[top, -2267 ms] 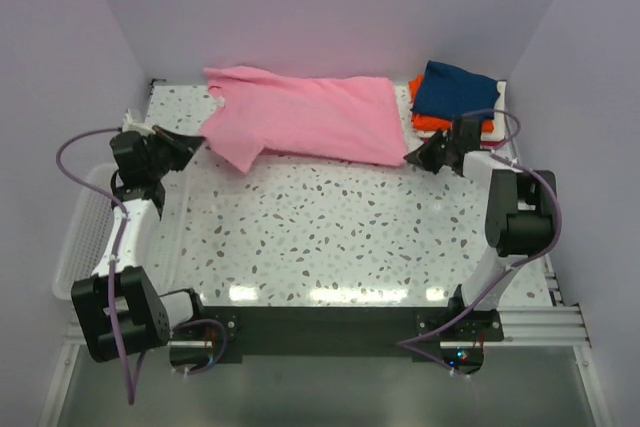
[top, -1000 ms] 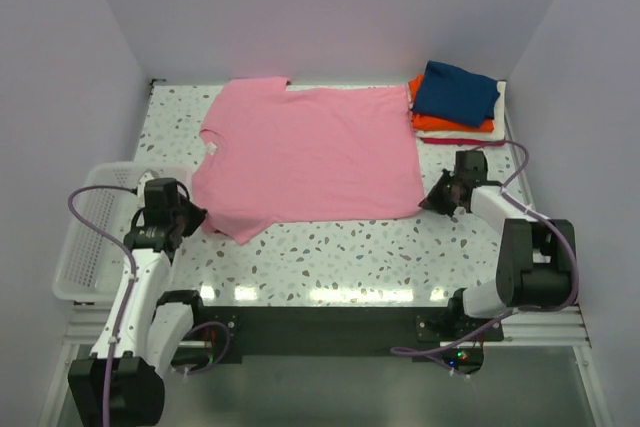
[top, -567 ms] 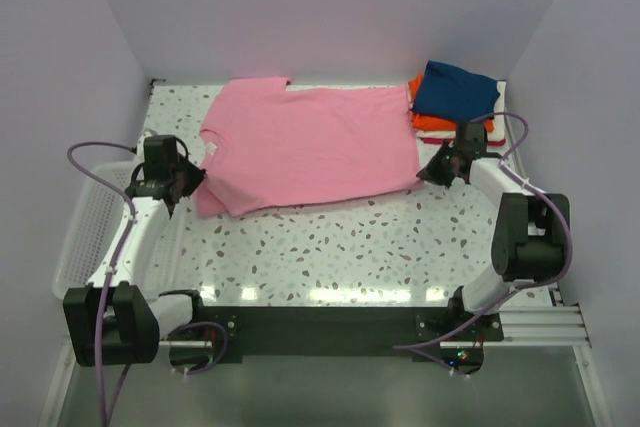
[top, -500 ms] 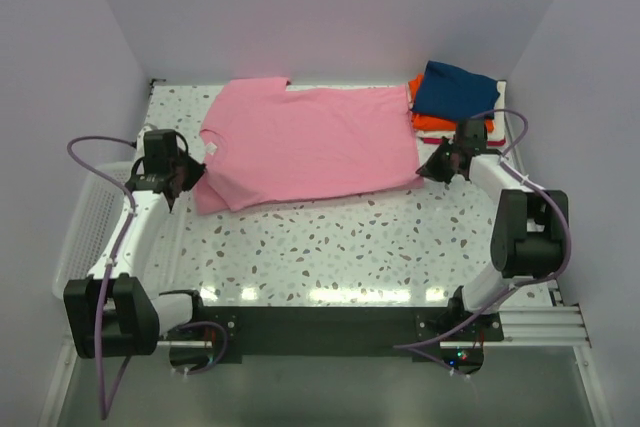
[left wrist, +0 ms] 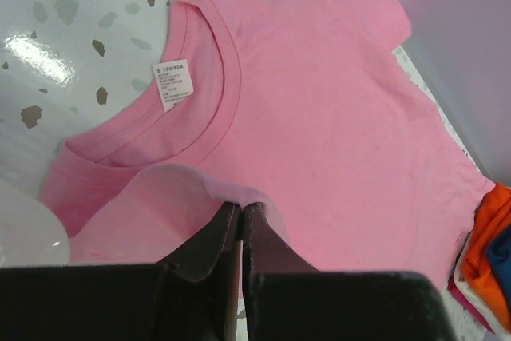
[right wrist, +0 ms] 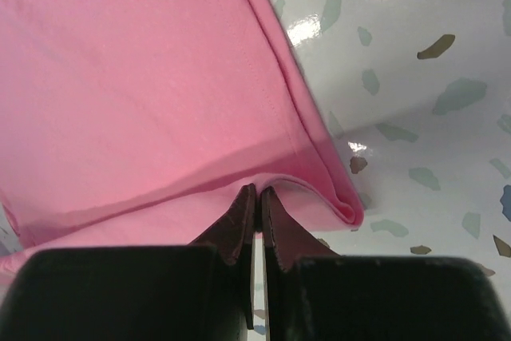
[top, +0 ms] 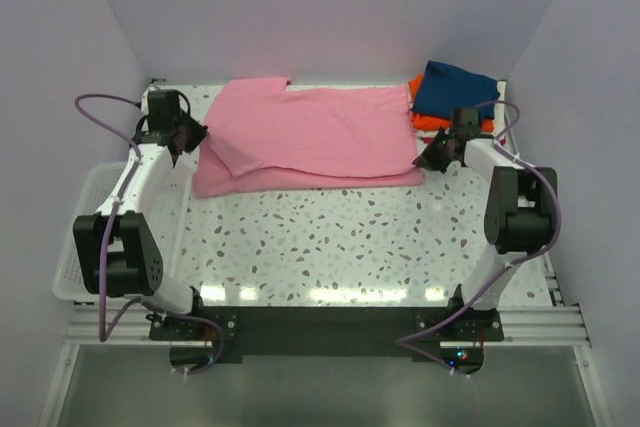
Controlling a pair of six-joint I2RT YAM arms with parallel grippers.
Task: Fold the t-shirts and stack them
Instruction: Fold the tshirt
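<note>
My left pincer [left wrist: 240, 212] is clenched on a raised pleat of the light pink short-sleeved cloth t-shirt [left wrist: 335, 117], just short of the collar with its white care label [left wrist: 173, 84]. My right pincer [right wrist: 257, 192] is likewise clamped on pink cloth, at the doubled hem corner. I judge that I hold both ends at once so the near half travels level and the crease comes out straight. Seen from above, the left pincer sits at ten o'clock on the white speckled tabletop [top: 330, 237] and the right one at two o'clock. The shirt lies between them across twelve o'clock, its near part lapped over the far part. Just beside its hem end, at one o'clock, waits the stack it must join: a folded navy blue shirt [top: 455, 90] atop a folded orange shirt [top: 428, 123]. The white wire basket [top: 85, 237] stands at eight o'clock, apart from the work.
</note>
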